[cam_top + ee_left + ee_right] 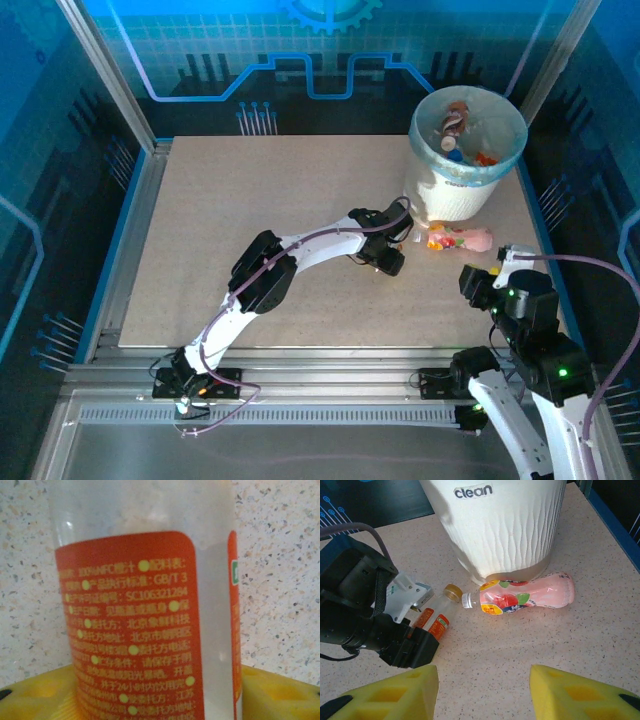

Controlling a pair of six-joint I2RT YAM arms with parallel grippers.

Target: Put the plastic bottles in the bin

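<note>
White and lined with a pale blue bag, the bin [467, 195] was seen from the top camera at the far right of the desk [250, 250], with several bottles [460, 130] lying inside. A pink bottle [465, 240] lay on its side at the bin's foot, and the left pincer [403, 240] was stretched out just beside it.

From the left wrist, a clear orange-labelled bottle [135, 630] was seen close up. Yellow pads [35, 697] were pressed against both its sides, so the left pincer was closed on it.

From the right wrist, the orange-labelled bottle [442, 615] was seen between the left pincer's fingers, its gold cap just beside the pink bottle's white cap, near the bin wall. The right pincer [482, 690] was held partly open and empty, short of both bottles.
</note>
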